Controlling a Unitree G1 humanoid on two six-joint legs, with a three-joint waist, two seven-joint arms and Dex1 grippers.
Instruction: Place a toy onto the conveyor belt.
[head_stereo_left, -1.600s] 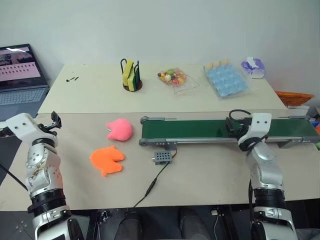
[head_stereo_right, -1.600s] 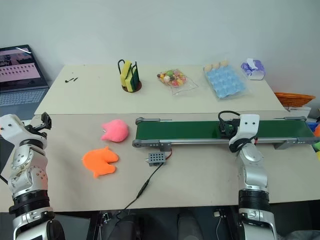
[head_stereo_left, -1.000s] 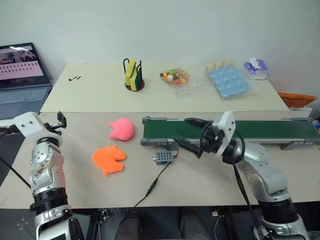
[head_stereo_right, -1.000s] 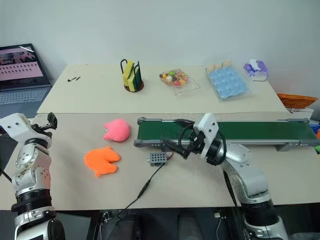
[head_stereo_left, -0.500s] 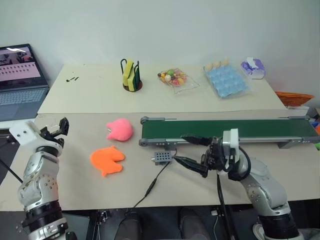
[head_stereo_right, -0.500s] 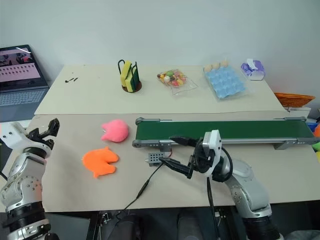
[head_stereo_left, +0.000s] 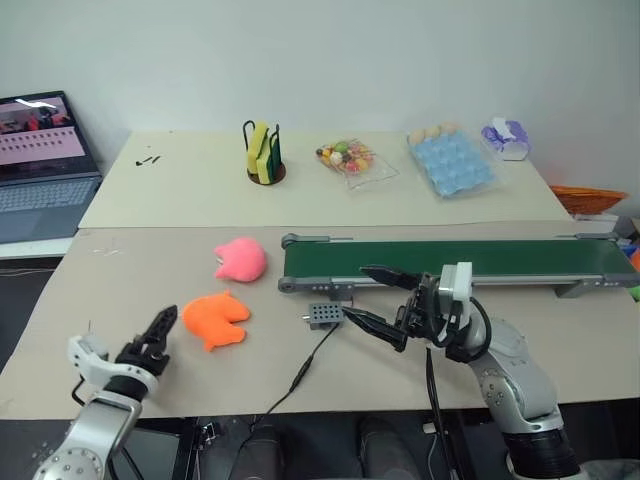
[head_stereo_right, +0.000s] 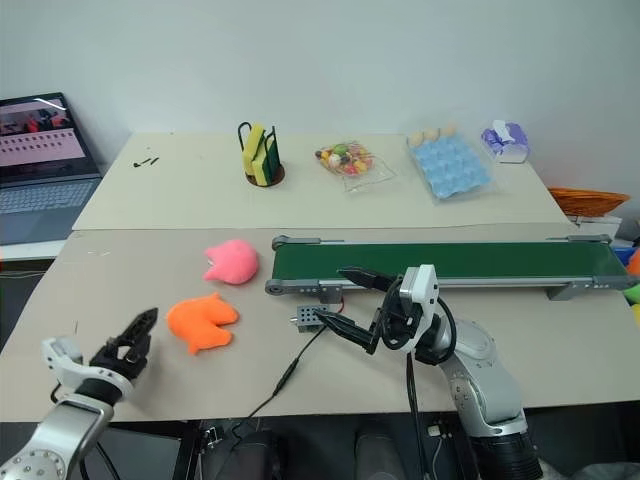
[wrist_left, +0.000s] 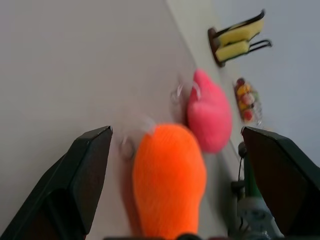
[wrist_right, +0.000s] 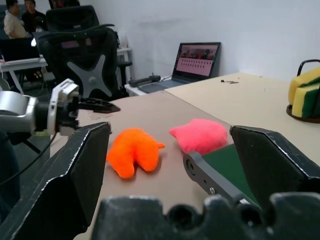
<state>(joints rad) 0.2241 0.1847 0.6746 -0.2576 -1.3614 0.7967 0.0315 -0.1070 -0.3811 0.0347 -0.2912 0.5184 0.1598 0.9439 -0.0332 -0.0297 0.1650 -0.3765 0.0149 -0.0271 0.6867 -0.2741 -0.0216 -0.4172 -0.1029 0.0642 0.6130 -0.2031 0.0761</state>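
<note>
While open, the left gripper (head_stereo_left: 158, 330) faces the toy (head_stereo_left: 215, 319) nearby.

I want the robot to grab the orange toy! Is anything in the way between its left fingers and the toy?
Nothing visible is. The left gripper is open and points at the orange toy across bare table. The pink toy lies beyond it, toward the conveyor belt.

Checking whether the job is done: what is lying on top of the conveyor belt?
Nothing: the conveyor belt is bare where visible; the right gripper covers a short stretch. The orange toy lies on the table.
</note>
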